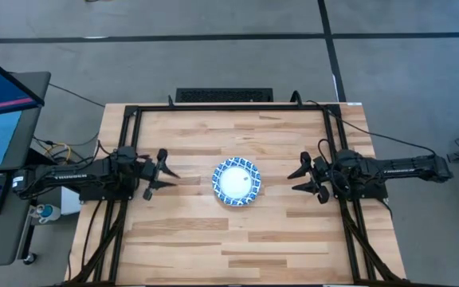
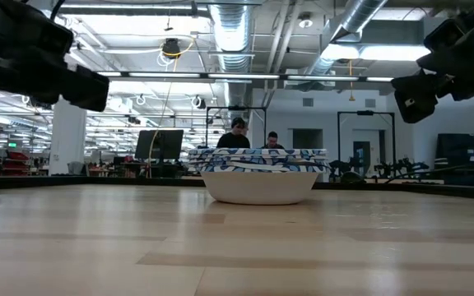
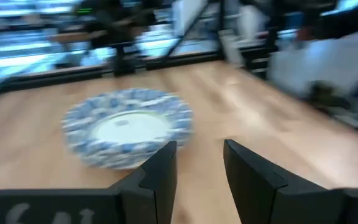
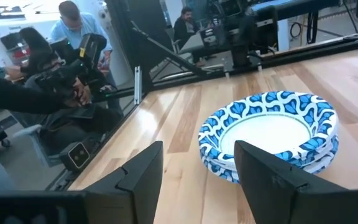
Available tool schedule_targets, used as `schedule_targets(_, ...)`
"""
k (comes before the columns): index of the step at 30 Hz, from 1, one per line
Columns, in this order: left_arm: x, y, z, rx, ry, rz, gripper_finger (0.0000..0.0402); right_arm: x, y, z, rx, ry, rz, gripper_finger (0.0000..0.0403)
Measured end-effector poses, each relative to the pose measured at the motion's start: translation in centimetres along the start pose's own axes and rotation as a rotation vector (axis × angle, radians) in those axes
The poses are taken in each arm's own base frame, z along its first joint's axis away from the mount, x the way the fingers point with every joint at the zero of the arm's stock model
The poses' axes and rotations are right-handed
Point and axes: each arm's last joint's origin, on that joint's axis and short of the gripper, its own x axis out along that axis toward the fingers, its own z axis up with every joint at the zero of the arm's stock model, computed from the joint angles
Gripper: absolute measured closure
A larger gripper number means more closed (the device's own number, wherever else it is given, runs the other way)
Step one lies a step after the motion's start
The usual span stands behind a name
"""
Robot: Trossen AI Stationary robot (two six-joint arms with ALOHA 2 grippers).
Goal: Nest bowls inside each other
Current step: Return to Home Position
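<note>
Viewing from above, I see blue-rimmed round white bowls (image 1: 237, 181) nested centrally. My left gripper (image 1: 172, 178) waits at nine o'clock, right gripper (image 1: 292, 182) at three, both spread apart.

The table (image 1: 213, 239) was seen to be of pale wood in joined strips, smooth, with a soft sheen. The bowls (image 1: 237, 181) were shown as thin and paper-like, smooth, with printed rims. The jaws of the left gripper (image 3: 199, 148) and the right gripper (image 4: 199, 148) were seen as dark, matt plastic.
</note>
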Motion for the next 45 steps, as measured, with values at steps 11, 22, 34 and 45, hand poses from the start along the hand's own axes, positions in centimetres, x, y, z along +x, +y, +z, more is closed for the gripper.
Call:
schedule_targets(11, 0.0, 0.5, 0.2, -0.021, -0.005, 0.163, 0.0278, 0.0, 0.0, 0.0, -0.111, 0.001, -0.001, 0.0182)
schedule_targets(22, -0.1, 0.5, -0.2, -0.046, 0.038, 0.197, 0.0278, 0.0, 0.0, 0.0, -0.11, 0.002, 0.0, 0.0182)
schedule_targets(34, -0.2, 0.4, -1.5, -0.106, 0.169, 0.199, 0.0278, 0.0, 0.0, -0.1, -0.11, 0.003, 0.002, 0.0182)
schedule_targets(45, -0.8, 0.3, -0.5, -0.059, 0.076, 0.268, 0.0278, -0.5, 1.0, 0.6, -0.143, -0.082, 0.073, 0.0182)
